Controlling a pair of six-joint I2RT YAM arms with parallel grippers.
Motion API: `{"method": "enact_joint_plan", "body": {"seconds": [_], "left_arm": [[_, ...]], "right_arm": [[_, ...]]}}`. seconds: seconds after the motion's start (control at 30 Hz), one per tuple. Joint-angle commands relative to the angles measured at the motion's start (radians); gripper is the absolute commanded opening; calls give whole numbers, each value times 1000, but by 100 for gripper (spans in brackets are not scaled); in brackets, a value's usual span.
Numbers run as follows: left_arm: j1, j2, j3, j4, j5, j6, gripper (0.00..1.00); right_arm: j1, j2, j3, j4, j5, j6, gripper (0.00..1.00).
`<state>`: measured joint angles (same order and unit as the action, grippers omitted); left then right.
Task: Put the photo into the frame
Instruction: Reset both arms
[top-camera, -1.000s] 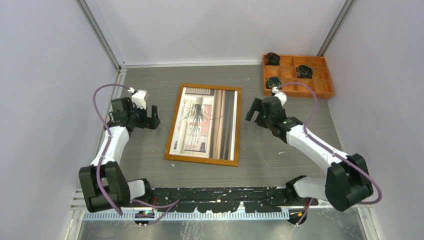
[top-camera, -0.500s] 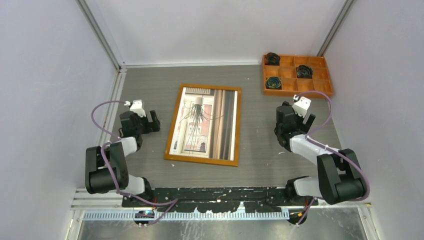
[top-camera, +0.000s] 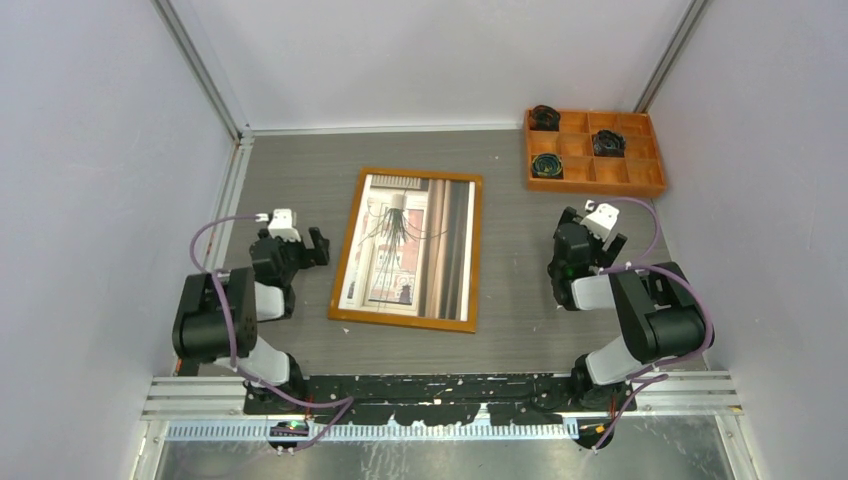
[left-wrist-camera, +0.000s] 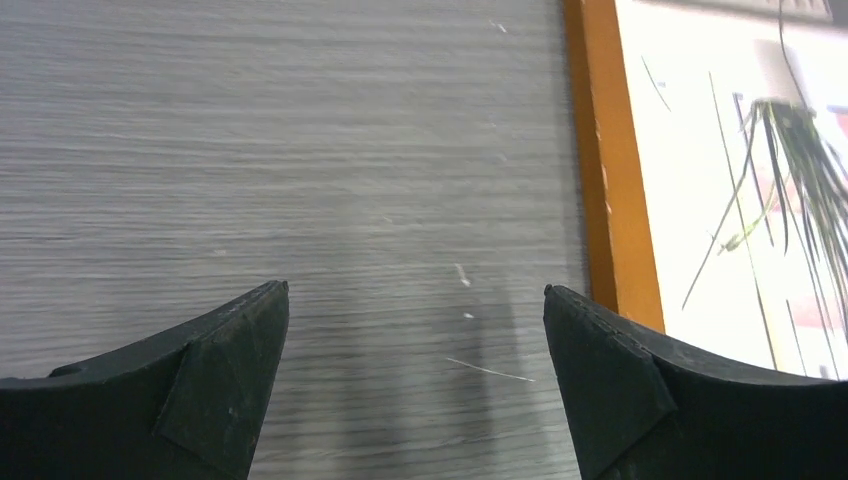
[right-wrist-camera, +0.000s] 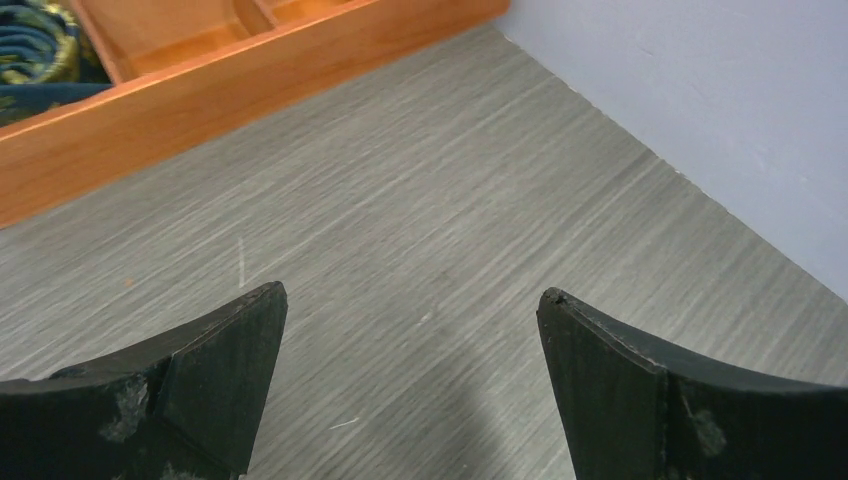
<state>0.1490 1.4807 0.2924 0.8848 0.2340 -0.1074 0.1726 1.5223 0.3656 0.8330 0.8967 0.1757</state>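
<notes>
The photo (top-camera: 410, 248), a print of a spiky plant at a curtained window, lies flat inside the orange-brown frame (top-camera: 402, 320) in the middle of the table. My left gripper (top-camera: 305, 245) is open and empty over bare table just left of the frame. The left wrist view shows the frame's left rail (left-wrist-camera: 610, 180) and the photo (left-wrist-camera: 740, 150) beside my open left gripper (left-wrist-camera: 412, 295). My right gripper (top-camera: 596, 232) is open and empty, well to the right of the frame. The right wrist view shows my right gripper (right-wrist-camera: 412, 295) over bare table.
An orange compartment tray (top-camera: 640, 180) holding dark coiled items stands at the back right; its near wall also shows in the right wrist view (right-wrist-camera: 230, 90). The right enclosure wall (right-wrist-camera: 720, 100) is close behind the right gripper. Both arms are folded near their bases.
Both arms have folded back toward their bases. The left gripper moved lower, staying left of the frame. The right gripper moved right and away from the frame. Photo and frame have not moved.
</notes>
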Motion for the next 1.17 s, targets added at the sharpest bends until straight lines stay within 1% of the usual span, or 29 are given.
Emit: {"method": "enact_joint_plan", "body": {"seconds": [0.0,0.03,0.07,0.1,0.13,0.17,0.2,0.23,0.27,0.3,0.37,0.4,0.47,0.53,0.6,0.67,1.13], "left_arm": [[-66,91,-9,266,31,60,100],[-81,56,19,141,5,80,100],[-97,52,41,82,-33,86,100],[-103,75,56,91,-61,76,100],[-107,80,78,66,-80,72,100],[-113,68,85,29,-93,77,100],[-119,63,88,14,-98,79,100],[-120,69,85,35,-100,78,100],[-120,74,81,53,-105,77,100],[-120,71,82,47,-106,78,100],[-120,67,79,43,-103,78,100],[-120,70,79,47,-105,77,100],[-120,70,79,49,-108,77,100],[-121,69,79,49,-108,77,100],[-120,69,78,49,-107,77,100],[-120,69,79,49,-107,77,100],[-121,68,78,47,-107,77,100]], "right_arm": [[-5,-6,-43,199,-111,-54,100],[-5,2,-49,218,-157,-72,100],[-6,5,-47,220,-173,-75,100],[-18,0,-43,202,-194,-66,100],[-48,-4,-36,160,-250,-46,100],[-97,6,-36,151,-342,-6,100],[-125,58,-40,223,-404,-16,100],[-128,43,-30,154,-419,-12,100],[-134,26,-19,128,-431,6,100],[-135,48,-23,172,-431,-9,100],[-138,29,-15,122,-437,5,100],[-139,38,-22,158,-437,-4,100],[-139,29,-22,135,-437,-1,100],[-138,40,-27,168,-438,-7,100],[-138,31,-26,147,-436,-7,100],[-139,39,-28,167,-438,-7,100],[-139,38,-28,163,-438,-7,100]]}}
